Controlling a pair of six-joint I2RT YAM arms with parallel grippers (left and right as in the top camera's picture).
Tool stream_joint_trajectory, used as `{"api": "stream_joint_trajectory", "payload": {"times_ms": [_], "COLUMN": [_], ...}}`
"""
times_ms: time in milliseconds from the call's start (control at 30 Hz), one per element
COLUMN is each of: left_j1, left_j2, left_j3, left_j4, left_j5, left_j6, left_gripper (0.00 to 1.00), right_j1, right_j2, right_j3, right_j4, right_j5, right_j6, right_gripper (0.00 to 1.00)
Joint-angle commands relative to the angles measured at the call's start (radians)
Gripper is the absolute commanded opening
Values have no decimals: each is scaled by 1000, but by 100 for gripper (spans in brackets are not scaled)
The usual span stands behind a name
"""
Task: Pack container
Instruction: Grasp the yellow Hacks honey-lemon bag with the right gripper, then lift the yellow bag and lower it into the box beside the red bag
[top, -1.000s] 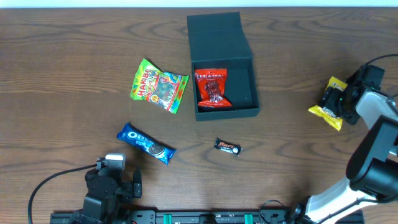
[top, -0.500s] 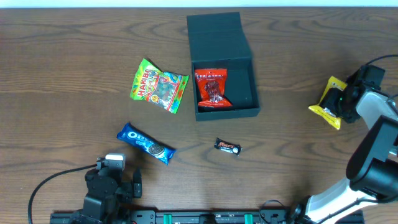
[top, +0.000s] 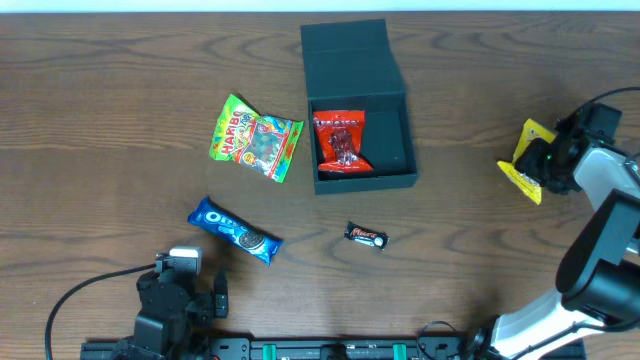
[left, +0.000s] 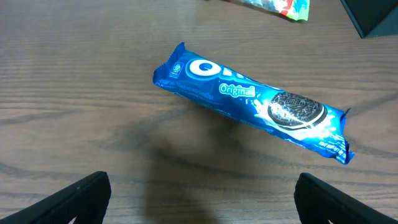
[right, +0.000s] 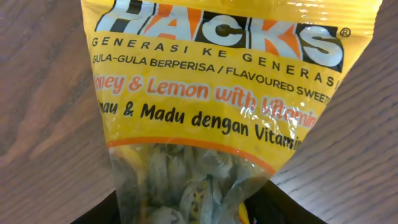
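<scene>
Overhead and wrist views. The dark teal-green, matte, square cardboard container (top: 385, 175) stands at the centre-back of the table with its hinged flap lid (top: 345, 55) folded open away from the arms. A red snack packet (top: 340, 142) lies in its left half. The container is well apart from both grippers: far to the left of the right gripper (top: 545, 162) and beyond and to the right of the left gripper (left: 199, 199).

The right gripper, at the right edge of the table, is closing its jaws on one end of a yellow plastic bag of honey-and-lemon sweets (right: 211, 93), which fills its wrist view. The left gripper hangs near the front edge with its jaws spread wide and nothing between them. A blue plastic sleeve of sandwich biscuits (left: 249, 102) lies on the table just ahead of it.

A green-and-yellow bag of gummy sweets (top: 255, 138) lies just left of the container, and a small black chocolate bar (top: 366, 237) lies near its front wall. The surface is a dark brown wood-grain table (top: 120, 80); a pale strip runs along its far edge.

Compared with one second ago, the yellow bag looks narrower and pinched up, where it lay flatter before. All other items are unmoved.
</scene>
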Motion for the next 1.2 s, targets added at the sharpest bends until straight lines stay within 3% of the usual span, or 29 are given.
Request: {"api": "stream_joint_trajectory", "payload": {"times_ms": [0,100,333,500,700,900,1167], "left_j1": [-4,-4,-4,-4,-4,-4,-4], "left_j2": [-2,-2,-2,-2,-2,-2,-2], "left_j3": [-9,-9,-9,-9,-9,-9,-9], "left_j4": [-58,-58,-58,-58,-58,-58,-58], "left_j5": [-24,-24,-24,-24,-24,-24,-24], "left_j6": [-1,-1,-1,-1,-1,-1,-1], "left_gripper": [95,96,95,95,95,95,95], "right_j1": [-4,-4,-4,-4,-3,-3,3], "right_j2": [-34,-34,-34,-34,-34,-40,-202], "right_j3": [2,2,2,2,2,2,9], "right_j4": [-2,-3,-4,-8,-10,-13,-7], "right_j5": [-18,-40,-47,-48,-63,-136,-273], "right_j6": [8,8,8,9,30,34,46], "right_gripper": [44,35,34,26,25,11,10]}}
